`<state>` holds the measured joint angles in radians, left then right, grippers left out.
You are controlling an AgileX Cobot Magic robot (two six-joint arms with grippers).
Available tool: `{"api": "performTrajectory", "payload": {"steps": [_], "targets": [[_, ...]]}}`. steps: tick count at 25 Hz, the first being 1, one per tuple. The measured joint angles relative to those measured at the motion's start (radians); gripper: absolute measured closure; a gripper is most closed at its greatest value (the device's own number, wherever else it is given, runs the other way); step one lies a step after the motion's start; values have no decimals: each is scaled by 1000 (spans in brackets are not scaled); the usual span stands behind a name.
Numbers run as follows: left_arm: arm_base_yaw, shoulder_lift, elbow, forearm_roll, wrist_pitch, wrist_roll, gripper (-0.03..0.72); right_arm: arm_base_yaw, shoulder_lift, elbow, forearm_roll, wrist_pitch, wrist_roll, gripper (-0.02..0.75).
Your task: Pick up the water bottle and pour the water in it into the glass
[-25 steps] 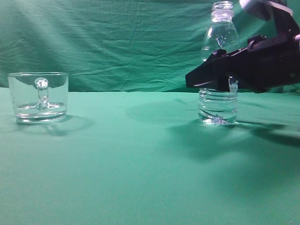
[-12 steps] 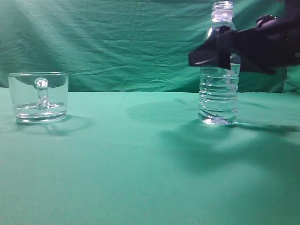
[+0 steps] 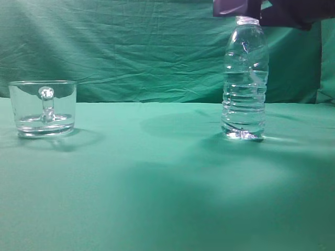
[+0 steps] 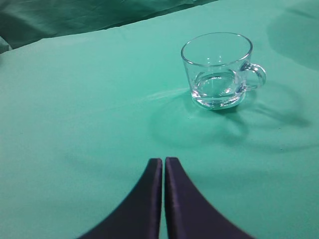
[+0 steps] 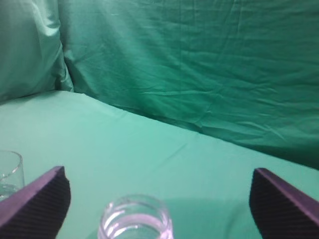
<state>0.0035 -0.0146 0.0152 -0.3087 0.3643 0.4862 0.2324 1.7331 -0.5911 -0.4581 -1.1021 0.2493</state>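
The water bottle (image 3: 244, 78) stands upright and uncapped on the right of the green table; the water in it is clear and its level is hard to read. Its open neck (image 5: 135, 219) shows low in the right wrist view. My right gripper (image 3: 235, 7) is open at the top edge of the exterior view, just above the bottle's mouth and partly out of frame. Its wide-spread jaws (image 5: 158, 184) hold nothing. The glass (image 3: 43, 109) stands at the far left. It lies ahead of my left gripper (image 4: 164, 162), which is shut and empty, clear of the glass (image 4: 218, 69).
Green cloth covers the table (image 3: 157, 183) and hangs as a wrinkled backdrop (image 3: 131, 47) close behind the bottle and the glass. The glass edge shows at the left of the right wrist view (image 5: 10, 174).
My right gripper has risen from around the bottle's middle to above its mouth. The bottle stayed standing in the same spot. The glass has not moved.
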Motion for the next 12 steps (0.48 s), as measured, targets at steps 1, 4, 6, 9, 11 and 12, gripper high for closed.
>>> {"api": "performTrajectory", "payload": {"steps": [1, 4, 6, 9, 11, 12], "targets": [[0, 0, 0, 0, 0, 0, 688, 0, -22, 2, 0, 4, 0, 69], [0, 0, 0, 0, 0, 0, 688, 0, -89, 2, -4, 27, 10, 172], [0, 0, 0, 0, 0, 0, 688, 0, -147, 2, -6, 65, 36, 251], [0, 0, 0, 0, 0, 0, 688, 0, -249, 2, -18, 197, 94, 389], [0, 0, 0, 0, 0, 0, 688, 0, -325, 4, -44, 310, 132, 502], [0, 0, 0, 0, 0, 0, 688, 0, -369, 6, -65, 372, 166, 566]]}}
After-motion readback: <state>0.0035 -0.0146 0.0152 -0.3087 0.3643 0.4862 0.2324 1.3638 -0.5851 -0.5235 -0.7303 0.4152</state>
